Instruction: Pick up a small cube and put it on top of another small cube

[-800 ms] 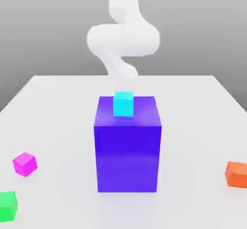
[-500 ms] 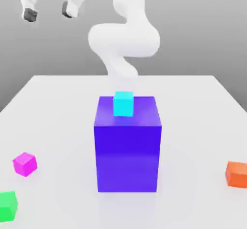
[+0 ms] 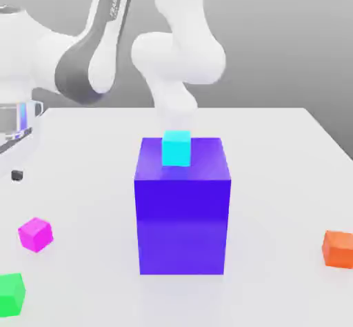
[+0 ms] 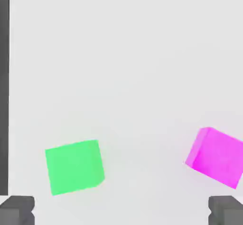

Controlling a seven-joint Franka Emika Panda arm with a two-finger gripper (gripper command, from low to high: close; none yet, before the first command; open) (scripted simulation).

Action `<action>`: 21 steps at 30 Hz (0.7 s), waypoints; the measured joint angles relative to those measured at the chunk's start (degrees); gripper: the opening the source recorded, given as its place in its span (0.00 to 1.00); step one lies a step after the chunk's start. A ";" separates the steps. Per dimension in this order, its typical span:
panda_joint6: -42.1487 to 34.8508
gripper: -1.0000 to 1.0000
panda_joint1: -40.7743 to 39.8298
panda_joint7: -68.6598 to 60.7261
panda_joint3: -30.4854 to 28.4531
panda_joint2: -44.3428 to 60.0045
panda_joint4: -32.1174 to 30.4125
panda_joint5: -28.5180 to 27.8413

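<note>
The small magenta-pink cube point(image 3: 35, 234) rests on the white table point(image 3: 276, 153) near the exterior view's left edge, and appears again in the hand view point(image 4: 216, 156). My gripper point(image 4: 121, 211) is open, its two dark fingertips point(image 4: 17, 210) standing wide apart with nothing between them. In the exterior view one fingertip point(image 3: 16, 175) hangs above and behind the magenta cube, apart from it. A small green cube point(image 3: 10, 294) lies in front of the magenta one and also shows in the hand view point(image 4: 74, 166).
A big blue-violet block point(image 3: 183, 215) stands mid-table with a small cyan cube point(image 3: 176, 147) on top. A small orange cube point(image 3: 338, 248) lies at the exterior view's right. The white arm point(image 3: 89, 63) arches over the table's back left.
The arm has swung in and down at the exterior view's left, bringing the gripper from high above to low over the table near the magenta cube. No cube has moved.
</note>
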 joint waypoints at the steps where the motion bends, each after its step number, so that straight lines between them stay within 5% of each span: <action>1: 0.98 0.50 -0.69 1.46 -0.28 1.73 -0.70 1.24; 9: 12.34 0.50 -4.27 2.81 1.66 17.37 -0.47 8.46; 10: 13.39 0.00 -4.49 2.66 1.91 18.68 -0.23 8.62; 21: 7.82 0.00 -3.77 3.77 0.85 11.54 -1.63 7.24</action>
